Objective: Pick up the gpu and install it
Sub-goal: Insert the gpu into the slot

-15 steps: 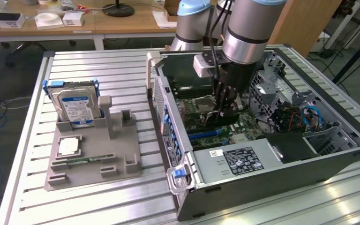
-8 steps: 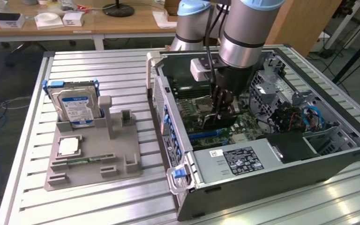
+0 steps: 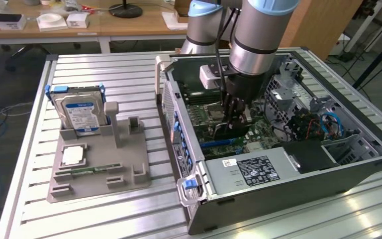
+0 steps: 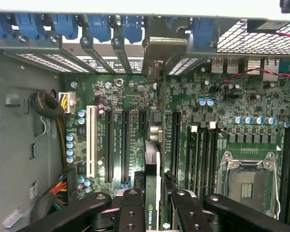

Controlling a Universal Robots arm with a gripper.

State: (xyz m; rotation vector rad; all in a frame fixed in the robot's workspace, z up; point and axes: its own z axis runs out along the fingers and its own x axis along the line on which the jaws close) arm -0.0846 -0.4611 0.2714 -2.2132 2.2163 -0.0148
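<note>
Slatted metal bench, arm (image 3: pixel 260 35) plunging vertically into open computer case (image 3: pixel 350 174), jaws clamped on upright gpu (image 4: pixel 153 183) above motherboard (image 4: pixel 232 111)

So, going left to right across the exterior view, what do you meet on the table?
Hard drive upright in the grey holder tray → open computer case, where the gripper holds the gpu over the motherboard.

One open computer case (image 3: pixel 297 189); one gpu (image 4: pixel 152 193); one hard drive (image 3: pixel 81 114) at nine o'clock of it; one grey holder tray (image 3: pixel 98 174); one gripper (image 4: pixel 154 212)
</note>
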